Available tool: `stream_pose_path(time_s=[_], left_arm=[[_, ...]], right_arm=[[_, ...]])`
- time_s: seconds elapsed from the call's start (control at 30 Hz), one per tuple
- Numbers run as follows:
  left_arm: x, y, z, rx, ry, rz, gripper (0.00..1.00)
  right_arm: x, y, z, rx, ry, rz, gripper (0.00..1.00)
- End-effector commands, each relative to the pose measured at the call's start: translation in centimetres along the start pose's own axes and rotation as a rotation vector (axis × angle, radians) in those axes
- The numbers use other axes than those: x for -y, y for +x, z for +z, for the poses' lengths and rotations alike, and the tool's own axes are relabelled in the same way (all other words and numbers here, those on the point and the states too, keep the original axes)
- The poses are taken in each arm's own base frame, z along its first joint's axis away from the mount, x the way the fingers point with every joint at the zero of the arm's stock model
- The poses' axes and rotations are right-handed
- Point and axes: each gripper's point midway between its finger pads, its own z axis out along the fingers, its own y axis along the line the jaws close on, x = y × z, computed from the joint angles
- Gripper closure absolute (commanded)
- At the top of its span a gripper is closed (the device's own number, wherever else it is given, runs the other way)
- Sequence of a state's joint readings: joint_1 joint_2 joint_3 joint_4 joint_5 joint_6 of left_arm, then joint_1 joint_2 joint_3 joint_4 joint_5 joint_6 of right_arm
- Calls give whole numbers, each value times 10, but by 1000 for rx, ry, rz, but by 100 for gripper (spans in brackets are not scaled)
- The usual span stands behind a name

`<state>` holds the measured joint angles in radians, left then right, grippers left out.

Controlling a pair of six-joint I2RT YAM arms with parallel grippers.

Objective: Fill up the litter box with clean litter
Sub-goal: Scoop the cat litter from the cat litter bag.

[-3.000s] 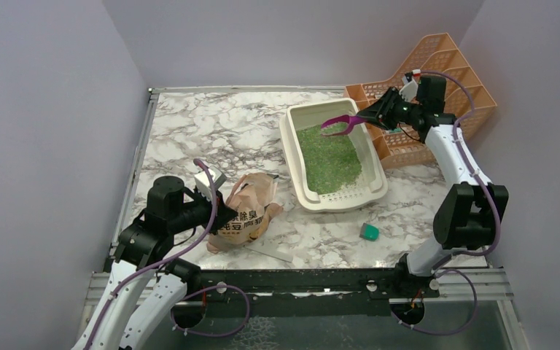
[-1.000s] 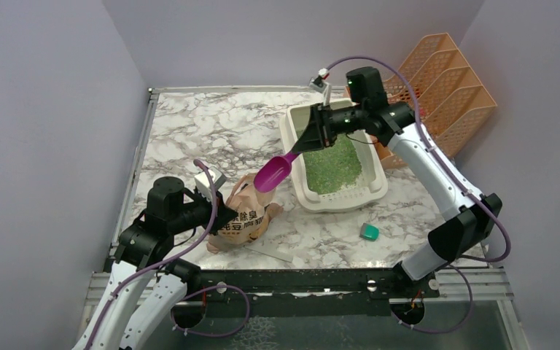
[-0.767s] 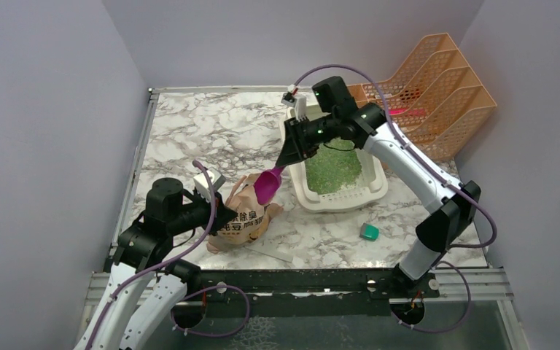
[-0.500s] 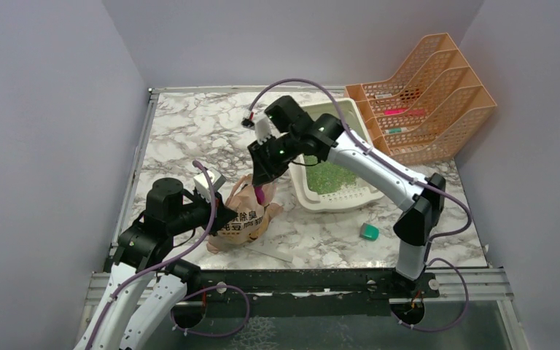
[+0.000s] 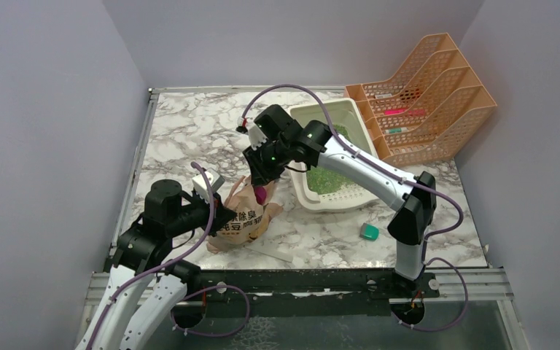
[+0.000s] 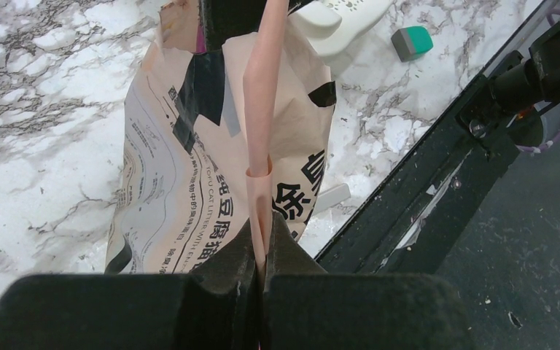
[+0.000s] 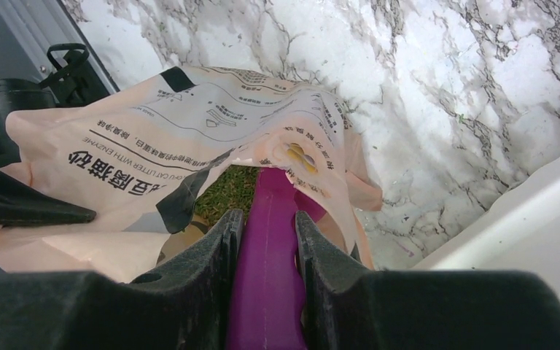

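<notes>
Left end effector (image 6: 261,240): pinched fully together on a folded edge of the tan paper bag (image 6: 182,168), and the bag stands upright on the desk (image 5: 189,131).
Right end effector (image 7: 266,219): jaws part-way closed, clamped on the handle of the magenta scoop (image 7: 268,284).
Scoop: angled down, front end tucked under the flap at the bag's mouth (green granules show just beside it in there).
Litter box (image 5: 335,200): on the desk right of the bag, near it but apart, with the right arm reaching across it.
Clean litter (image 5: 327,180): a green layer over the box floor, partly hidden by the arm.
File rack (image 5: 437,95): orange, far right corner, behind the box.
</notes>
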<state>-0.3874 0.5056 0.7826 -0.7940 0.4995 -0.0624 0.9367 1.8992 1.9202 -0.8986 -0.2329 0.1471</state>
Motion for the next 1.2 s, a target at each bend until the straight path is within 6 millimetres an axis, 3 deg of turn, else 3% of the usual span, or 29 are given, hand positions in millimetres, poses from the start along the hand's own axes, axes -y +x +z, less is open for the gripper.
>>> stream_pose_path(time_s=[0.0,0.1,0.27,0.4,0.53,0.87,1.17], left_arm=[[-1,4,-1,-1,-8,-5,100],[-2,5,0,-10,-7,-11,100],[-3,6,1,-13,-10,-13,100],[-3,6,2,-18,-12,-15,100],[-4,7,3,-24,-11,-18,100],[-5,7,4,-28,-13,-23,100],[-5,7,4,-28,-14,-24,100]], right_arm=[[10,15,21,-52,0,-19,99],[-13,30,37,-83,-149,37,99],[-46,16,32,-10,-336,94,99],[-50,12,33,-43,-382,156,99],[-59,6,23,-43,-537,237,99],[-55,-9,-16,32,-874,408,99],[-31,-12,-41,92,-954,522,99]])
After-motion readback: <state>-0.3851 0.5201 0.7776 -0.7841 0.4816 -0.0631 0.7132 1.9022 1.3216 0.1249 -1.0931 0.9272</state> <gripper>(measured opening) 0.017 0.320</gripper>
